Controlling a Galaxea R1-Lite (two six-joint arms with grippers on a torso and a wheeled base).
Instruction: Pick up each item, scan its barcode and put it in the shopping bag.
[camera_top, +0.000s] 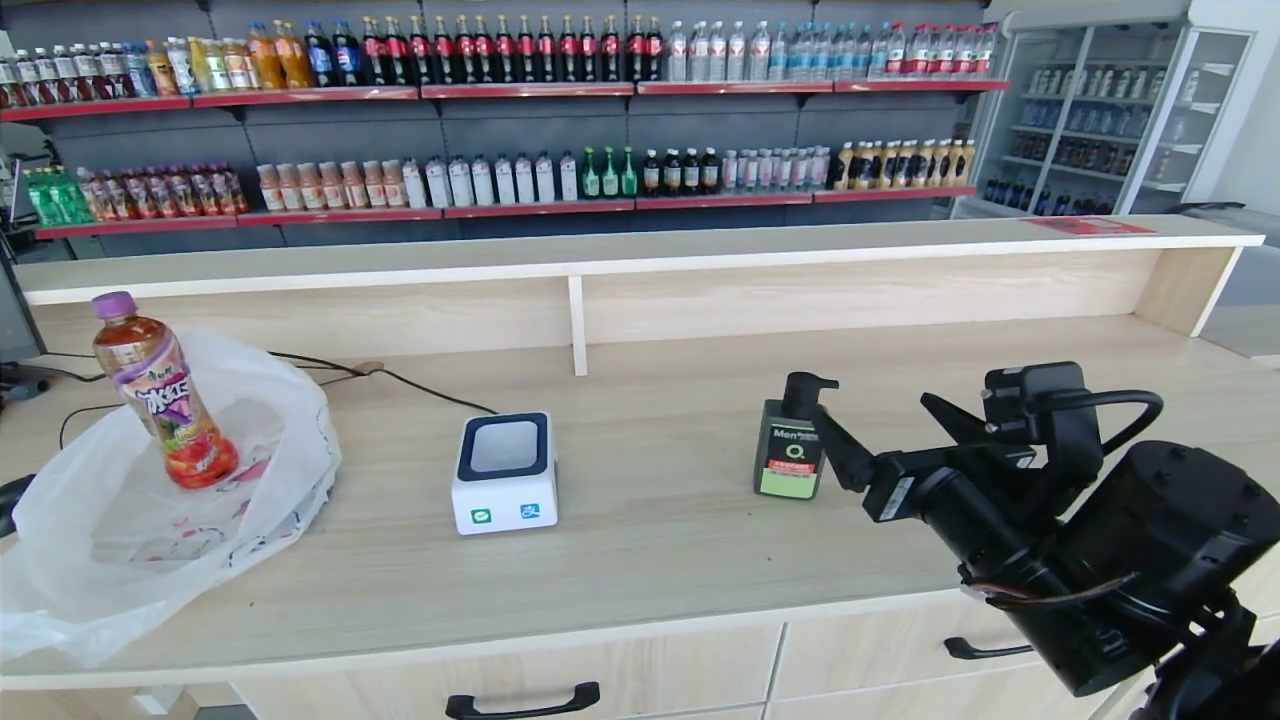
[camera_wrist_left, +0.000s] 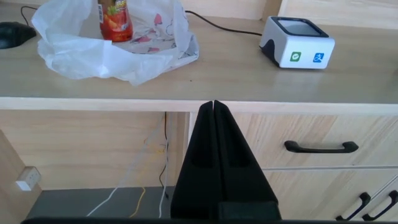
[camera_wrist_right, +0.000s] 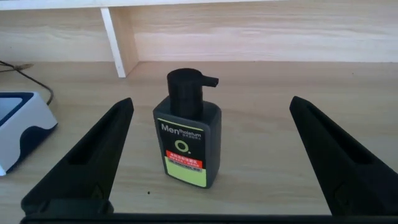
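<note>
pump bottle (camera_top: 790, 440) stands upright on the counter (camera_top: 650, 560) just ahead of the wide-open right gripper (camera_top: 870, 405), scanner (camera_top: 505, 470) nearby, while the left gripper (camera_wrist_left: 213, 106) sits closed near the counter edge.

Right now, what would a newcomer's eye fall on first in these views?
The open right gripper, poised at a dark pump bottle on the right of the counter, draws the eye first. Next comes the drink bottle standing in the white bag at the left. The scanner sits between the two.
</note>
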